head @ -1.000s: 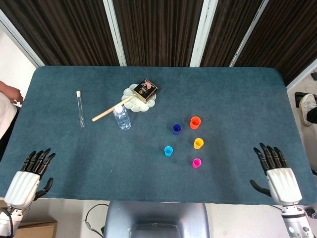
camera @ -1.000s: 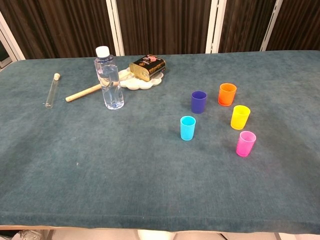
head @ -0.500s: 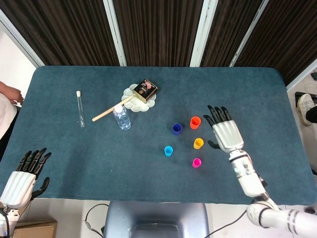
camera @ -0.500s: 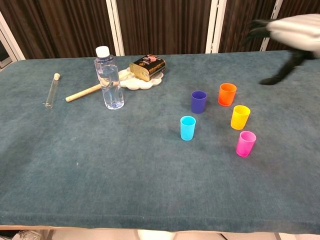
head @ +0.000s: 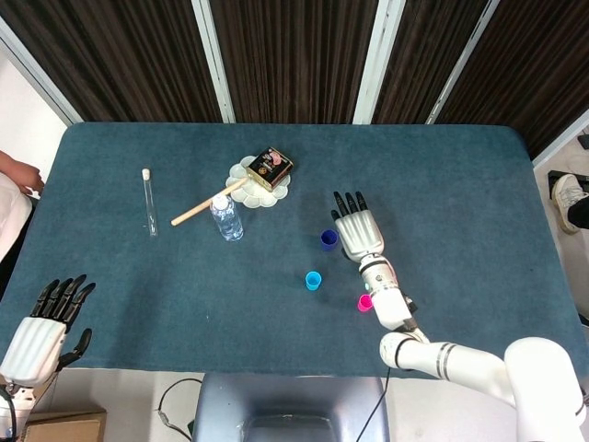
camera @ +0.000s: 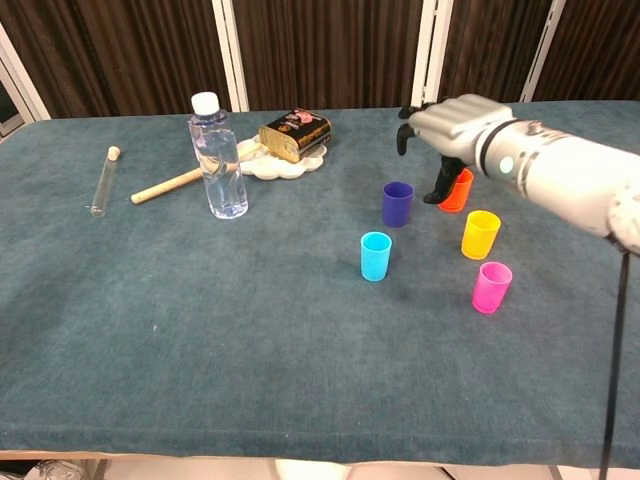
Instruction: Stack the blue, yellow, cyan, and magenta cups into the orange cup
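Observation:
Five small cups stand right of the table's middle. In the chest view I see the blue cup (camera: 397,203), orange cup (camera: 460,190), yellow cup (camera: 480,234), cyan cup (camera: 376,256) and magenta cup (camera: 491,287), all upright and apart. My right hand (camera: 455,125) hovers above the orange cup, just right of the blue one, holding nothing, its thumb hanging in front of the orange cup. From the head view this right hand (head: 357,230) has its fingers stretched out and hides the orange and yellow cups; the blue cup (head: 329,239) and cyan cup (head: 313,280) show. My left hand (head: 41,327) is open off the near left edge.
A water bottle (camera: 218,158) stands left of the cups. Behind it lie a wooden stick (camera: 168,185) and a white plate (camera: 262,167) carrying a dark tin (camera: 295,133). A glass test tube (camera: 103,180) lies at the far left.
My right hand swung in from the near right edge and then leftward, now over the orange cup beside the blue one. The cups have not moved. The left hand barely shifted.

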Robot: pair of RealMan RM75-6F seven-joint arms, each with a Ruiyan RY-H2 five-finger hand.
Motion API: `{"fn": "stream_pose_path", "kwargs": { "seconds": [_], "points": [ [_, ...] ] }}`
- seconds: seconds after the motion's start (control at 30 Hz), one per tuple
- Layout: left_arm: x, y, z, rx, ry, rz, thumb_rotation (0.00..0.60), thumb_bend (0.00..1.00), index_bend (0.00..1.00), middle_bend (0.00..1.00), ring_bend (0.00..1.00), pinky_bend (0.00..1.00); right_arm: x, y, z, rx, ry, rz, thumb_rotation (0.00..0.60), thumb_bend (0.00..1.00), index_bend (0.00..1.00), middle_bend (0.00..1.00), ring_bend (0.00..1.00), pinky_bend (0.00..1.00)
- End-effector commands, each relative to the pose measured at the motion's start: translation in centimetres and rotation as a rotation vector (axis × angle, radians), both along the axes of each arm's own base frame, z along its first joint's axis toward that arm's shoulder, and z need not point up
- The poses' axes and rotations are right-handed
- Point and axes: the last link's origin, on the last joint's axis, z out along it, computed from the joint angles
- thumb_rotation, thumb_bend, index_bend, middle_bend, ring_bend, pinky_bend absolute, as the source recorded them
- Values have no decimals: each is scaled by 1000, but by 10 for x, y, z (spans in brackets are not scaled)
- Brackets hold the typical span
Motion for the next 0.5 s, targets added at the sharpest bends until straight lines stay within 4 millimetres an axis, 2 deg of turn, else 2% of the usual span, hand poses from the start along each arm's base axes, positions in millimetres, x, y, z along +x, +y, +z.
{"fn": "stream_pose_path", "kwargs": {
  "seconds": [0.03,0.27,0.5],
  "points": [
    [0,-1,0,-1,0,0,600,468,0,0,0,62,5,-1,-12,18,-11,-1,600,366,400,0,0,0],
    [0,-2,1,3,-1,-5,600,468,0,0,0,62,7,-3,-28,32,-17,-15,600,399,438,0,0,0],
    [0,-1,0,-6,3,-5,600,469,0,0,0,62,10,-7,-32,17,-42,-33,600,470,479,0,0,0]
  ]
}}
